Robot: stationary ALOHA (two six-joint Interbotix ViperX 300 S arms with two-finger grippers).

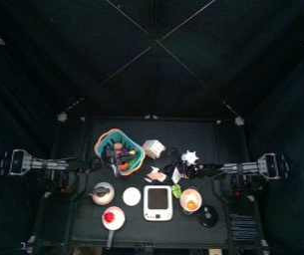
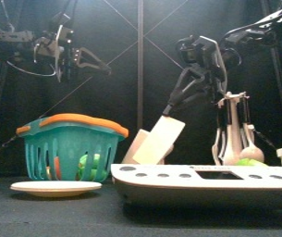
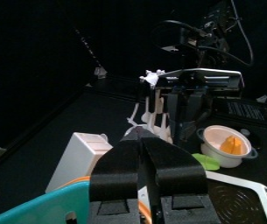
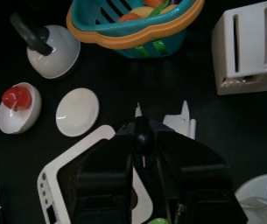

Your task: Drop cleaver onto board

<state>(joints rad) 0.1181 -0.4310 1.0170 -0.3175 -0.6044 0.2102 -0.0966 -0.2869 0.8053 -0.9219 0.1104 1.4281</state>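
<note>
One cleaver (image 2: 168,130) is pinched by its handle in the right gripper (image 2: 195,76), hung blade-down above the table's middle. No board is plainly seen, perhaps hidden; release should be kept low. Left gripper (image 3: 147,162) is pressed together.

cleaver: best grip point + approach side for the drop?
The black handle, taken from above. The cleaver hangs with its broad pale blade down and the handle slanting up to the right, so the handle is the only narrow part a gripper can close around. The right gripper already holds it there, jaws shut; I'd keep that grip.
</note>
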